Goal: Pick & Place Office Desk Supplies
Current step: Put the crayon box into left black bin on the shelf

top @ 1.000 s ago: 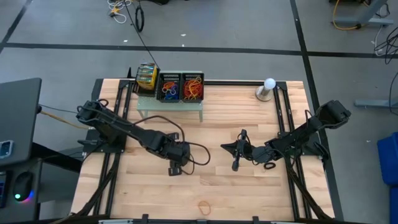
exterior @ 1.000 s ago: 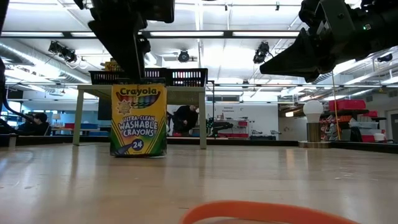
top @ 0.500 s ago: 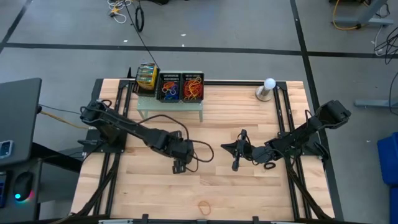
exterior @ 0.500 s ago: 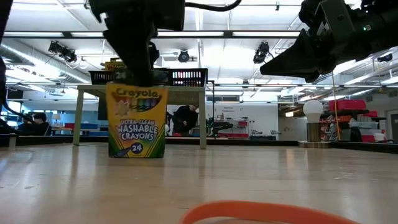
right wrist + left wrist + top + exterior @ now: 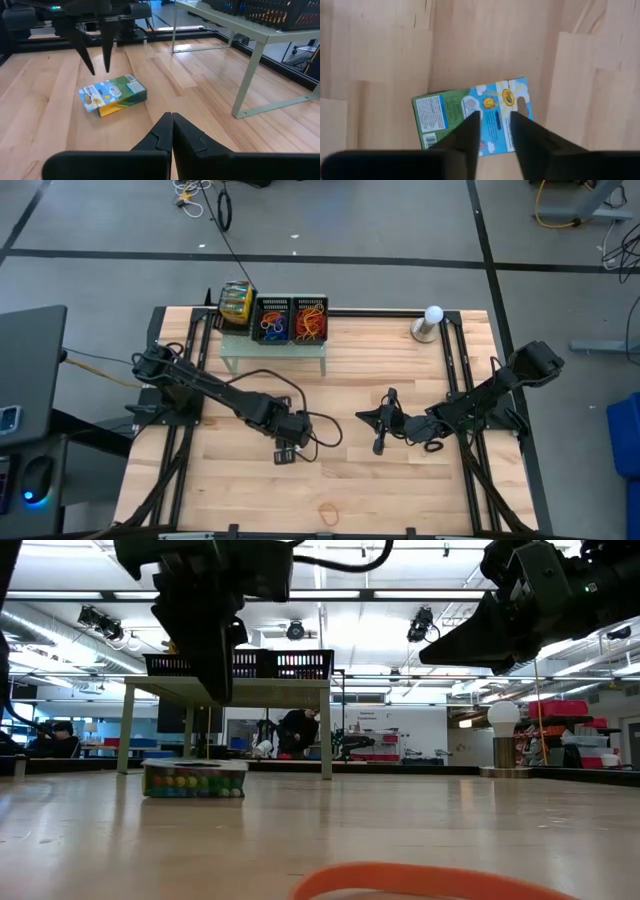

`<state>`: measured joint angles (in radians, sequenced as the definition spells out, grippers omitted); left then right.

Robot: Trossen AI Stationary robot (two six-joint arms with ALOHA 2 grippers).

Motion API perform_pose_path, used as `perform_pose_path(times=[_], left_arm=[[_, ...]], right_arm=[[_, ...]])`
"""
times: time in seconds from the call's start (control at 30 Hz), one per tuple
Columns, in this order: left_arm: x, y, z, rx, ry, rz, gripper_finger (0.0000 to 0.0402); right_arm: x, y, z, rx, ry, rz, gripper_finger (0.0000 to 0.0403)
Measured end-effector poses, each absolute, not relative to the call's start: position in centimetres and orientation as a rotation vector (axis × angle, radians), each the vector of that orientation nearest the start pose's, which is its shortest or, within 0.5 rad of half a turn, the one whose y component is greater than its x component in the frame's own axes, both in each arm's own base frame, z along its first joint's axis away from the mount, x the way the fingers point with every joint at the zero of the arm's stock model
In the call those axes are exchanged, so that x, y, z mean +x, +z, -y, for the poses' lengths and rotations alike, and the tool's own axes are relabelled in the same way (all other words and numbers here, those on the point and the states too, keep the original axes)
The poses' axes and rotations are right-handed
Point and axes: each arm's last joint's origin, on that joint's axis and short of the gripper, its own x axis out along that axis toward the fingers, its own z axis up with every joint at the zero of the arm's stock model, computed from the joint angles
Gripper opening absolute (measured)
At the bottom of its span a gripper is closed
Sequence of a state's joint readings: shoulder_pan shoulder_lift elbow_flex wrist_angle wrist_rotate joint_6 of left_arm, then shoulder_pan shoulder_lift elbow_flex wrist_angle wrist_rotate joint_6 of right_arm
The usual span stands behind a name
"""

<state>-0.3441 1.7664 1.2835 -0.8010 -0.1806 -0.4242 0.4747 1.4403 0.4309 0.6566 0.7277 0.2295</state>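
Observation:
A flat green-white-blue crayon packet (image 5: 451, 116) lies on its broad side on the table, left of centre (image 5: 284, 456) (image 5: 195, 779) (image 5: 112, 94). My left gripper (image 5: 495, 117) (image 5: 215, 690) hangs open straight above it, fingers pointing down, with clear air between tips and packet. My right gripper (image 5: 171, 117) (image 5: 365, 418) is shut and waits right of centre, above the table. One orange rubber band (image 5: 328, 509) (image 5: 420, 882) lies by the near edge. More bands fill two black mesh trays (image 5: 292, 320) on the pale-green shelf (image 5: 272, 350).
The shelf stands at the far edge on thin legs (image 5: 250, 75), with another crayon box (image 5: 235, 304) at its left end. A white bulb on a stand (image 5: 431, 321) sits at the far right. Bare wood lies between the arms and toward the near edge.
The crayon packet stood upright under my left gripper a second ago, leaned half a second ago, and has now fallen flat on the table. My left gripper moved down slightly and now stands clear above the packet. My right arm kept still.

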Motion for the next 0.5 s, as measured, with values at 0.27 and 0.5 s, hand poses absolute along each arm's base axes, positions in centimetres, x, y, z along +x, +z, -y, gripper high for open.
perform_pose_path(times=[0.27, 0.5], left_arm=[[31.3, 19.6, 15.4, 0.076, 0.157, -1.203, 0.0123], [30.6, 17.2, 18.3, 0.148, 0.237, -1.165, 0.0224]], right_arm=[[23.2, 15.9, -9.7, 0.027, -0.282, -0.261, 0.0007], [23.2, 15.9, -9.7, 0.027, -0.282, -0.262, 0.0007]])
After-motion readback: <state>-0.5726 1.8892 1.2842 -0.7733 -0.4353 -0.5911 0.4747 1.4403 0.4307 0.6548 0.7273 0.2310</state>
